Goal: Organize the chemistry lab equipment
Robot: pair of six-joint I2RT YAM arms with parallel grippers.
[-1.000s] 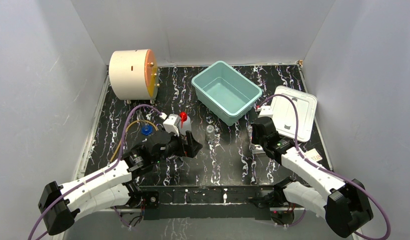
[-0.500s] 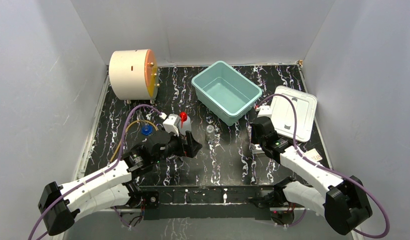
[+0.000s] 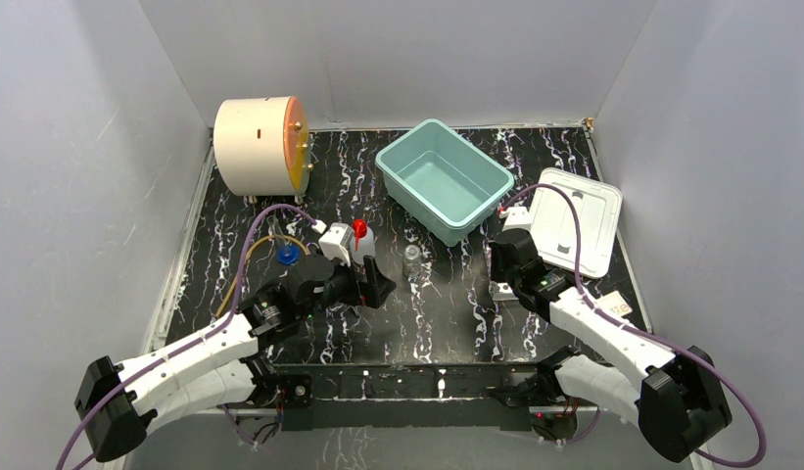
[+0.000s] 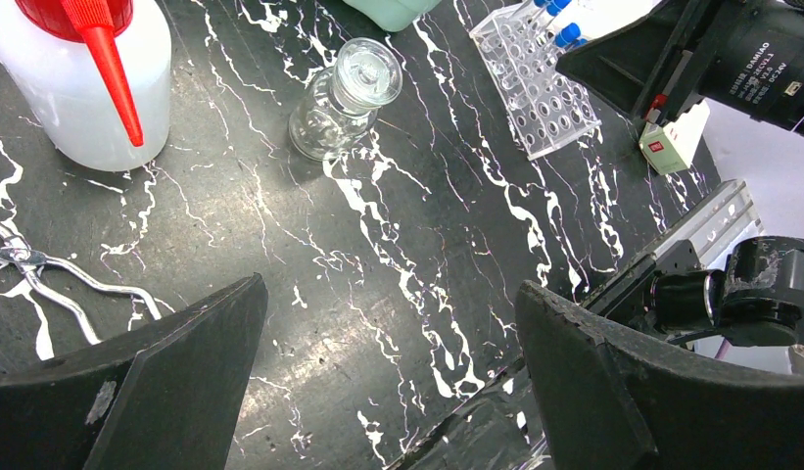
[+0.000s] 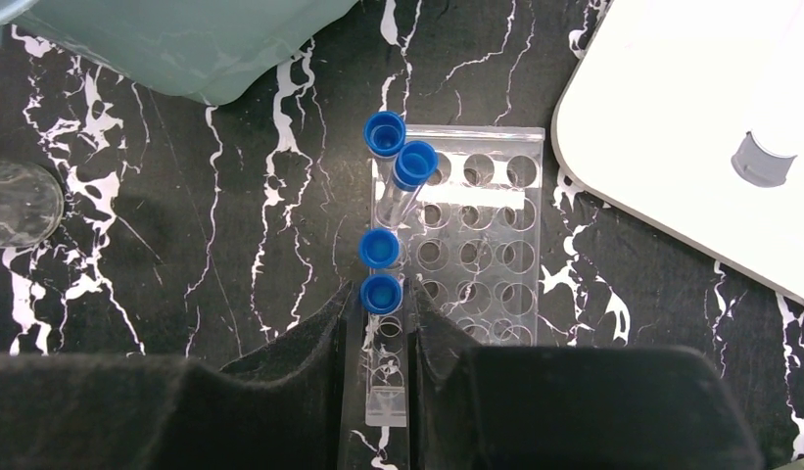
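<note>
My right gripper [image 5: 381, 304] is shut on a blue-capped tube [image 5: 381, 293] standing in the left column of the clear tube rack [image 5: 476, 235]. Three more blue-capped tubes [image 5: 414, 162] stand farther along that column. In the top view the right gripper [image 3: 500, 269] is over the rack [image 3: 502, 291], right of centre. My left gripper [image 4: 388, 294] hangs open above bare table, holding nothing. Beyond it stand the white squeeze bottle with its red nozzle [image 4: 84, 88] and the clear glass vial [image 4: 344, 98]. The blue ring [image 3: 287, 256] and yellowish tubing [image 3: 270, 241] lie left of the bottle [image 3: 356, 240].
A teal bin [image 3: 405, 138] sits at the back centre, its white lid [image 3: 574, 220] to its right. The cream drum [image 3: 260, 145] stands at the back left. A small white box with a red mark [image 4: 672, 142] sits near the rack. Thin metal wire tongs [image 4: 45, 269] lie by the left gripper.
The right arm has edged slightly left over the rack. The left arm and the loose items have stayed put.
</note>
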